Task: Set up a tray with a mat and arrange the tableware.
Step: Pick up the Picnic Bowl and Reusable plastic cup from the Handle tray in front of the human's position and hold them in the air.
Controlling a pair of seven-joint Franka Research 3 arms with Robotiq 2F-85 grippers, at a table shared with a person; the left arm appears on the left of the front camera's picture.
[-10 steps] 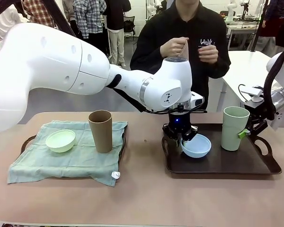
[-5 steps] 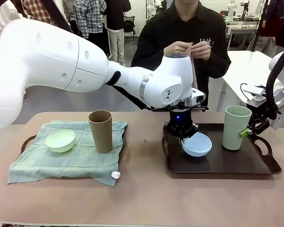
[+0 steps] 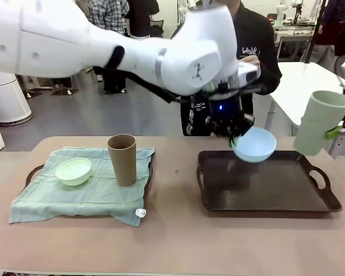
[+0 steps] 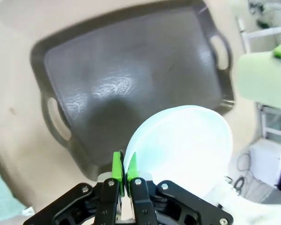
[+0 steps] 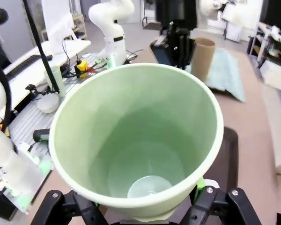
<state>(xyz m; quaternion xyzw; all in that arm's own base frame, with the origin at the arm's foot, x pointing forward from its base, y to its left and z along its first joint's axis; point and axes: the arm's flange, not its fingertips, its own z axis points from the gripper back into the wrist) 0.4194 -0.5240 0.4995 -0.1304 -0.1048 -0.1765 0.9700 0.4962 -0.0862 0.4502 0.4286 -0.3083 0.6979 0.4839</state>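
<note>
Light blue bowl (image 3: 254,144) up in the air at centre right of the front view, above the dark tray (image 3: 268,201), its rim pinched between the green pads of the left gripper (image 3: 234,138). At the right edge the pale green cup (image 3: 322,122) hangs tilted, clamped by the right gripper (image 3: 337,132), clear of the tray. Lower left: a second tray (image 3: 33,172) under a pale green mat (image 3: 52,198), with the pale green bowl (image 3: 73,171) sitting on it and the brown cup (image 3: 122,159) upright just beside it. Behind the table stands a person (image 3: 259,46) in black.
</note>
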